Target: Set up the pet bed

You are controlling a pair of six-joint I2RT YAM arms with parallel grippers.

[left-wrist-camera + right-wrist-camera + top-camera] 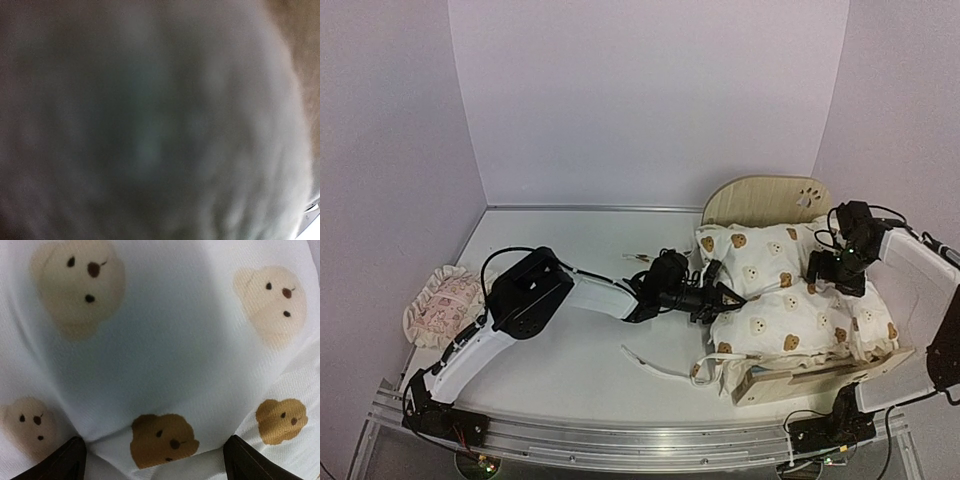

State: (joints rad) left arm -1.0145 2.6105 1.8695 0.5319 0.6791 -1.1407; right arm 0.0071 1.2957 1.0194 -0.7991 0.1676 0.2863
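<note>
A white table (570, 340) enclosed by pale lilac walls carries the pet bed (760, 202) at its right side, between the two arms' reach. The bed's long axis runs from the near edge towards the back wall, leaning slightly left: its rounded headboard, with a paw cut-out (809, 196), points to the far wall, and the low footboard (820, 382) faces the arm bases. A cream bear-print quilt (790, 315) lies heaped over the frame, hiding what is inside, and one tie (650, 364) trails onto the table. The left gripper (718, 298) reaches in at the quilt's left edge; its wrist view is a blur of pale cloth, so whether that claw grips cannot be told. The right gripper (828, 270) is at the quilt's right side, its dark fingertips (67, 462) spread wide against the fabric. A pinkish ruffled pillow (442, 305) sits well apart at the table's left edge.
</note>
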